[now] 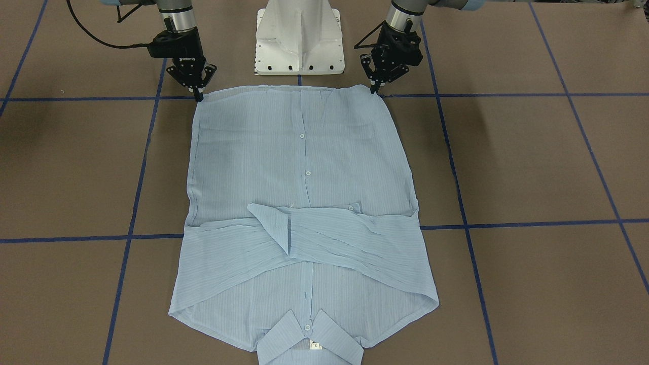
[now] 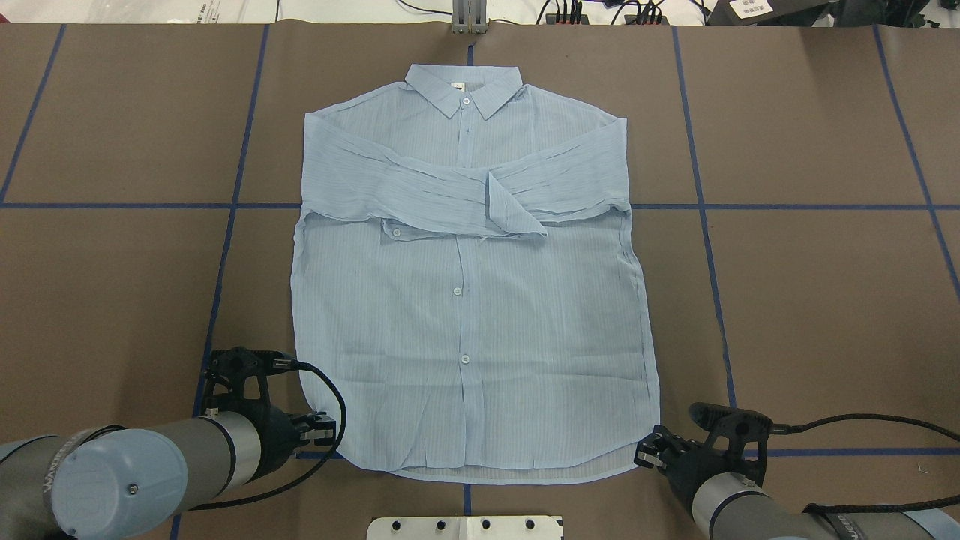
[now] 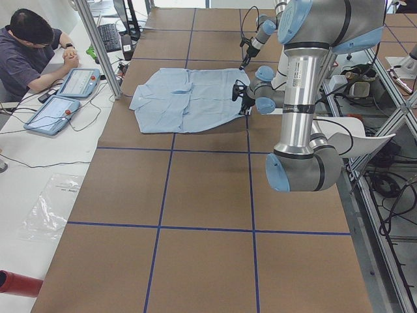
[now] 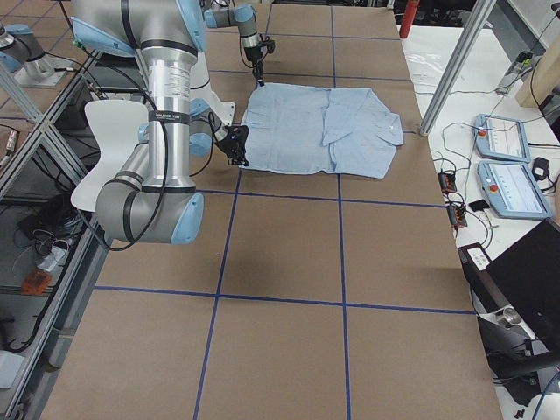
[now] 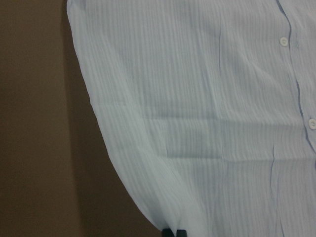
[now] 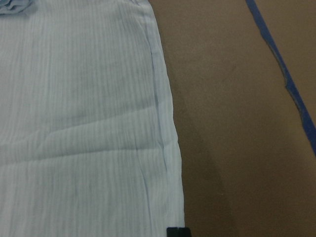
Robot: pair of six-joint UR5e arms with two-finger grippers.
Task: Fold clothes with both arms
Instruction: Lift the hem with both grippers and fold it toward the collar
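Shirt (image 2: 472,300), only one, lies flat; left gripper (image 1: 374,90) and right gripper (image 1: 197,95) each seemingly pinch one hem corner, fingers closed.

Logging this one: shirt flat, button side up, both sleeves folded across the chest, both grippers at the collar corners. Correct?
Not the collar: the left gripper and right gripper sit at the shirt's hem corners nearest the robot. The collar lies at the far end, as the overhead exterior view shows. The rest stands.
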